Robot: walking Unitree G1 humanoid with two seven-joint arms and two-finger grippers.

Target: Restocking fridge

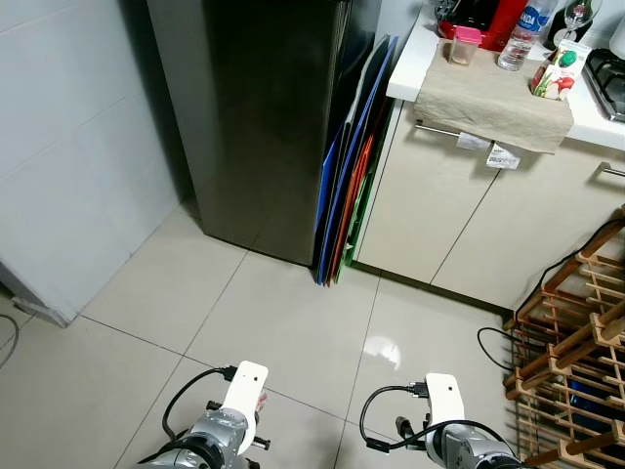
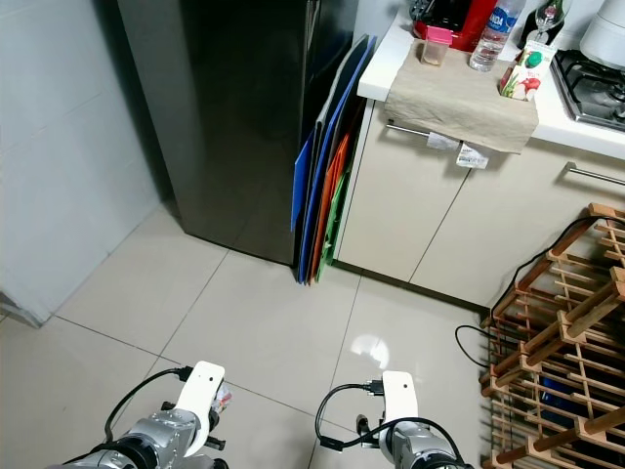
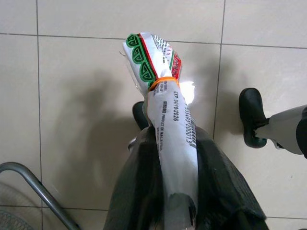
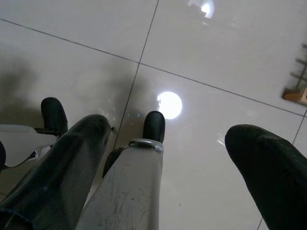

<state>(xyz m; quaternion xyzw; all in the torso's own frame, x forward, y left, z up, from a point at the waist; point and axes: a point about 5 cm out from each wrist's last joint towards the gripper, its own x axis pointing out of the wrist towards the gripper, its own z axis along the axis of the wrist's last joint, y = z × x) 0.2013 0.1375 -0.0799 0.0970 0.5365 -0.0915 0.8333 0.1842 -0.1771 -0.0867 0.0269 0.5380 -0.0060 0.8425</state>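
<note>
You are early in the restocking: the fridge (image 1: 264, 117) stands shut ahead of you, and nothing has gone into it yet. Your left end effector (image 3: 168, 191) hangs low over the tiled floor (image 1: 293, 322), closed around a sealed packet (image 3: 165, 120) tied with an orange band, so the item is already in hand. What remains, as I judge it, is to walk up, open the door, place the packet inside and close up.

Your right end effector (image 4: 168, 167) hangs beside it with its fingers spread wide and nothing between them, free for the door.

The head views give you the fridge, the coloured boards (image 1: 347, 176) leaning beside it, the surface (image 1: 488, 88) with a water bottle (image 1: 522, 34) and a carton (image 1: 559, 73), and the wooden rack (image 1: 576, 362). The left wrist view is where you can read the packet and the grip on it.
</note>
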